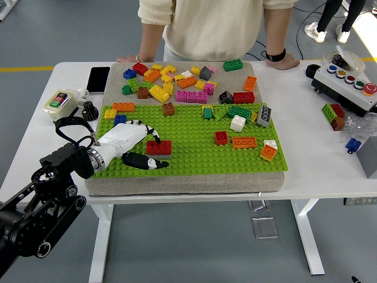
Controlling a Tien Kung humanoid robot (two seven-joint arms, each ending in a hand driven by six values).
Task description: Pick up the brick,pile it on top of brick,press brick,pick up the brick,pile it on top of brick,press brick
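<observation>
You're looking at the left hand (131,147) lying low on the green baseplate (194,141), its near-left part. The fingers (147,162) are round the red brick (158,147): the dark thumb is lying along the brick's near side, other fingers are touching its left and far edge. So the hand is at the red brick, which is sitting on a grey piece on the baseplate, not lifted. I can't tell whether it's gripping the brick, or how firmly.

Judging the step: you're either picking this brick or seating it; the pictures aren't settling which. The next move is calling for a clean pinch on the long sides and a straight rise off the studs, or a straight push down.

Right of the red brick, well apart, a small red brick (221,137) and an orange brick (244,141) are waiting as possible stack targets. Beyond the baseplate, the loose brick pile (177,82) is lying on the grey pad. Farther still, a person (212,26) is standing, both hands (283,61) resting on the table (318,159).
</observation>
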